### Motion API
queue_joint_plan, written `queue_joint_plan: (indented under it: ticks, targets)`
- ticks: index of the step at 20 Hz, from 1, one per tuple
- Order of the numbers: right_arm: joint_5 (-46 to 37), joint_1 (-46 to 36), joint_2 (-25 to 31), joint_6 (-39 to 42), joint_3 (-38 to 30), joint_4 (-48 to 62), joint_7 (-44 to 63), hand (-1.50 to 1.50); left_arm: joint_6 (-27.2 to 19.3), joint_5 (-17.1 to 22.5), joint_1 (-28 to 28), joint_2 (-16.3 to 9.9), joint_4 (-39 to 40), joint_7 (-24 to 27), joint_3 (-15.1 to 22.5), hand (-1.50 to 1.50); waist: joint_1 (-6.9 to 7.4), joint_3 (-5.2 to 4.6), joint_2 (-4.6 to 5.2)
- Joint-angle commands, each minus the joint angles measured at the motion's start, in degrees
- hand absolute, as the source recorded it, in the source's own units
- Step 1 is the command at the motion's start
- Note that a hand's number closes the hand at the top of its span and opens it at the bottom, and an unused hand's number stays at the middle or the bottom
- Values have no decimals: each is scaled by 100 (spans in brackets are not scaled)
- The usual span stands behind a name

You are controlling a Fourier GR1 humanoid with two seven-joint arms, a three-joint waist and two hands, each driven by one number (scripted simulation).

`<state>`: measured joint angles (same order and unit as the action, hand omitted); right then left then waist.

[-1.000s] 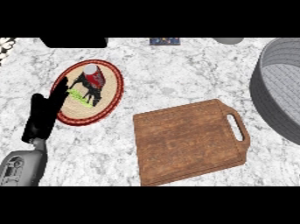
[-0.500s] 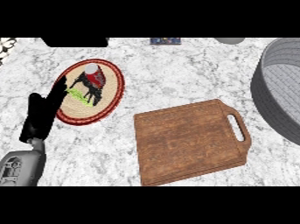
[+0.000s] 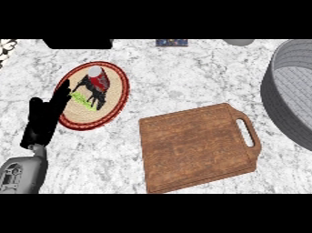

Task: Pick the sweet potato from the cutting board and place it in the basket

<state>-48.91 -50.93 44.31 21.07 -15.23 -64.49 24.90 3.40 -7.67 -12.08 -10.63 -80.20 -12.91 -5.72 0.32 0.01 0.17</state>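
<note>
1. Left hand [image 3: 45, 119] at left, fingers straight, holding nothing, overlapping the woven plate [image 3: 94, 94]; right hand not visible.
2. Cutting board [image 3: 197, 146] mid-desk, bare.
3. Basket [image 3: 294, 93] far right, interior looks empty.
4. Sweet potato nowhere visible; likely stiff, heavy-ish, best taken mid-body.

One cutting board [image 3: 197, 145], one basket [image 3: 299, 91], one plate [image 3: 94, 95] (patterned).

A white marble counter [image 3: 185, 77] carries everything; a wooden cutting board [image 3: 195, 148] lies near centre, handle to the right; a round woven plate [image 3: 114, 98] with a red rim lies far left; a grey basket [image 3: 299, 98] sits at the right edge.
</note>
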Motion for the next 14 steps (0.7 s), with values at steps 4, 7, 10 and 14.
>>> queue_joint_plan:
  ticks: [4, 7, 10, 14]
  targets:
    - [38, 218, 233, -662, -216, 1283, -1350, 150, -11, -74, 91, -17, 113, 201, -20, 0, 54, 1, 14]
    - [105, 512, 277, -706, -324, 1290, -1512, 150, -213, -178, -99, 135, -183, -268, 98, 0, 22, 1, -3]
    - [-69, 663, 296, -1120, -244, 1938, -2070, 150, -19, -33, -25, 8, -241, -159, 4, 0, 58, 5, 11]
    - [157, 253, -211, -985, -291, 2231, -1702, 150, -36, -113, -256, 58, 163, -103, 39, 0, 43, 1, 11]
